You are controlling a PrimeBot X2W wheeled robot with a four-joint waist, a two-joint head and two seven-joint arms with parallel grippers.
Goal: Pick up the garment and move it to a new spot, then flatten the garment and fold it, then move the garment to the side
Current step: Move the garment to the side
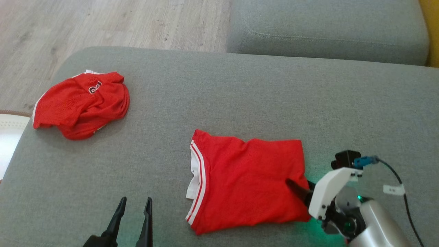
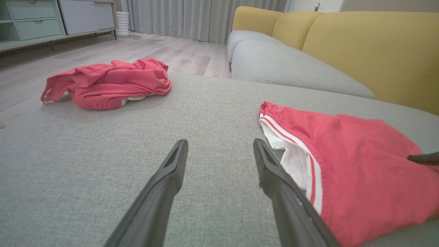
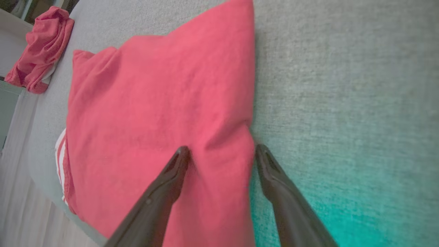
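The garment [image 1: 247, 181], red with white stripes along one edge, lies folded into a rough rectangle on the grey sofa cushion [image 1: 240, 96]. My right gripper [image 1: 301, 183] is open at its right edge. In the right wrist view [image 3: 222, 148], one finger presses on the red cloth [image 3: 154, 120] and the other rests on the cushion just beside the edge. My left gripper [image 1: 136, 199] stands open over bare cushion to the garment's left, with nothing between its fingers [image 2: 220, 142]. In the left wrist view, the garment's striped edge [image 2: 360, 171] lies close to the gripper's right finger.
A second red garment [image 1: 80, 104] lies crumpled at the cushion's far left corner. Another grey seat cushion [image 1: 325, 27] and a yellow backrest [image 2: 370, 51] lie beyond. Wooden floor [image 1: 103, 24] borders the cushion's far left edge.
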